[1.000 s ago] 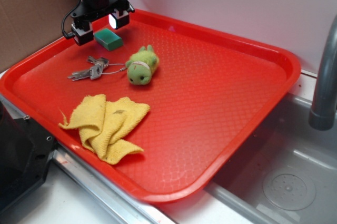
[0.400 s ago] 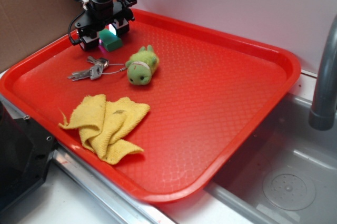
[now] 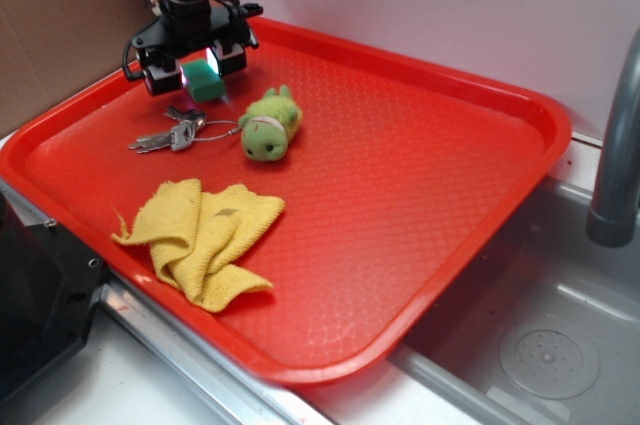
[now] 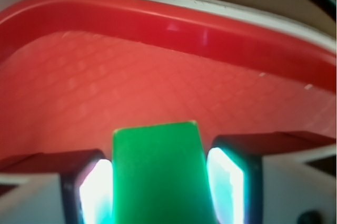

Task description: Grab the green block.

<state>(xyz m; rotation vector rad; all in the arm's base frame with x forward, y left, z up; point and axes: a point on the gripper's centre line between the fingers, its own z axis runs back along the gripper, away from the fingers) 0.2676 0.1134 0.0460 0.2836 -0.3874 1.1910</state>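
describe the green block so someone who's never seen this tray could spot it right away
Start at the big red tray beside the sink and go to its far left corner, where the gripper hangs. The green block sits between its fingers, just beyond the keys. Unlike the fuzzy lime plush toy nearby, it is smooth, flat-sided and teal-green.

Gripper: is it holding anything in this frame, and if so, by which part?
Yes. The gripper is shut on the green block, one finger pressed against each of its two opposite side faces; the block's far end sticks out past the fingertips.
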